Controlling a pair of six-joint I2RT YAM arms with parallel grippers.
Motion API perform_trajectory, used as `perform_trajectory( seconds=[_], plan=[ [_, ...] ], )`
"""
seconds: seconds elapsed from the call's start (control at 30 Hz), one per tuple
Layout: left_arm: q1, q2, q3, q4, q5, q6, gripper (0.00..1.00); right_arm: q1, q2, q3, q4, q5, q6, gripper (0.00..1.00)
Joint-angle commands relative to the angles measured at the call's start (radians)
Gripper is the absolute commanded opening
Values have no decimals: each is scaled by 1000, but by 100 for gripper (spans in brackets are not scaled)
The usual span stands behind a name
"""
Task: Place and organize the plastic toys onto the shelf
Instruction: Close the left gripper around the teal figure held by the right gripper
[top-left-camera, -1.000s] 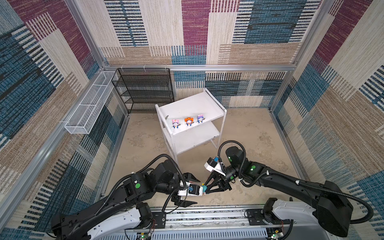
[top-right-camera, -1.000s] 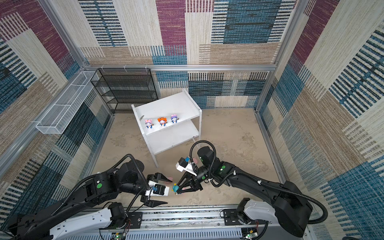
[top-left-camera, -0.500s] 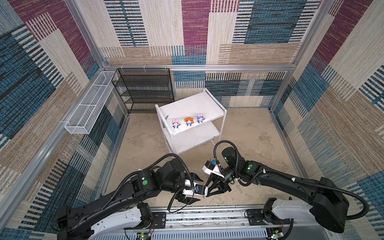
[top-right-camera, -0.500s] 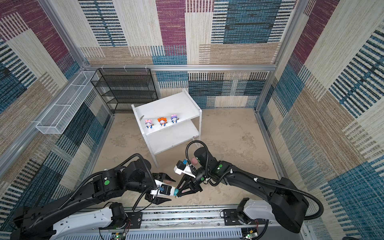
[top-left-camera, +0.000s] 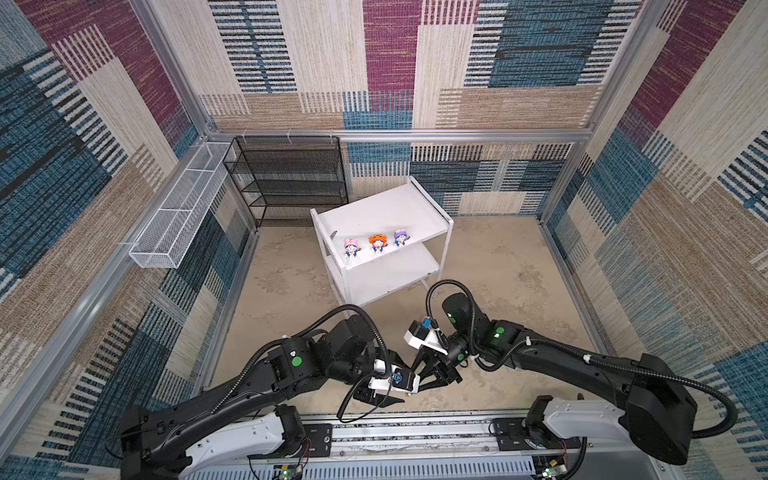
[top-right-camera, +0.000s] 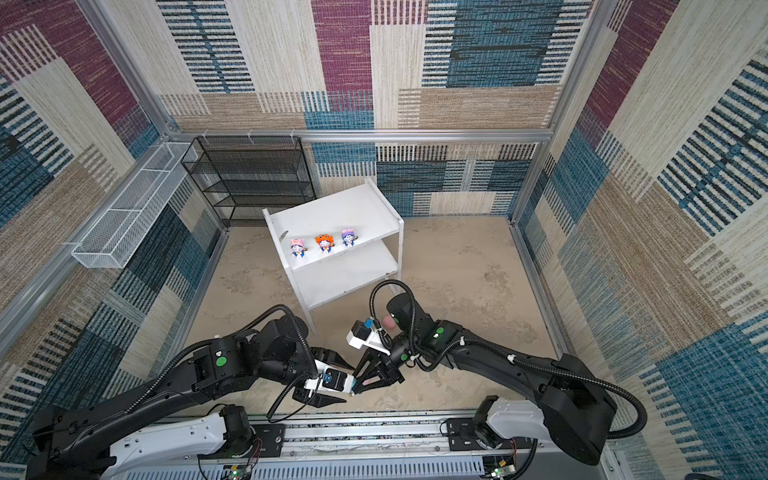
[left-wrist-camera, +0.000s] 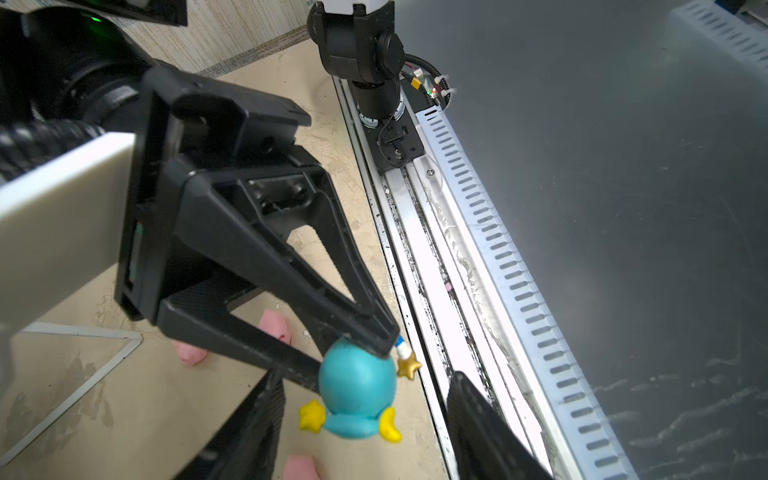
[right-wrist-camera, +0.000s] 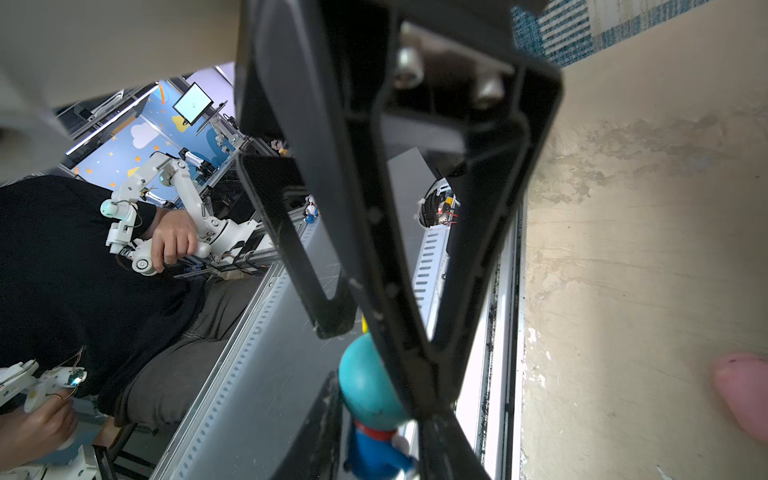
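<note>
My right gripper (top-right-camera: 356, 390) (right-wrist-camera: 382, 444) is shut on the teal-hooded figurine (left-wrist-camera: 357, 390) (right-wrist-camera: 370, 386), holding it above the floor near the front rail. My left gripper (top-right-camera: 350, 384) (left-wrist-camera: 361, 432) is open, one finger on each side of that toy with a gap at both. On the top board of the white shelf (top-left-camera: 390, 212) (top-right-camera: 340, 208) stand the pink (top-left-camera: 351, 248), orange (top-left-camera: 377, 243) and purple (top-left-camera: 400, 237) hooded figurines in a row. Pink pigs (left-wrist-camera: 274, 326) (left-wrist-camera: 189, 353) (left-wrist-camera: 299, 467) lie on the floor below the grippers.
A black wire rack (top-left-camera: 291, 178) stands behind the shelf and a white wire basket (top-left-camera: 178, 212) hangs on the left wall. The metal rail (top-left-camera: 415, 432) runs along the front edge. Another pink pig (top-right-camera: 388, 321) lies by the right arm.
The left arm moved right until its fingers straddle the teal figurine in the right gripper. Its jaws have narrowed. The right gripper stayed almost still, still gripping.
</note>
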Motion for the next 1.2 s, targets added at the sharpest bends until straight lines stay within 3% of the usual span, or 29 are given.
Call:
perform_trajectory(
  seconds=[0.0,0.43,0.73,0.93,1.17],
  plan=[
    [0,9,8,2,15,1,62,3,2,10,2,2,-21,17],
    [0,8,12,-15,-7,-16,38,5,-3,3,15,15,-13,18],
    [0,6,17,-48,-23,-86,29,5,-23,-4,22,89,14,36],
    [0,14,20,-96,-71,-198,30,5,-111,-43,37,259,65,59],
    [0,7,22,-123,-114,-373,32,10,-248,-123,133,582,102,65]
  ],
)
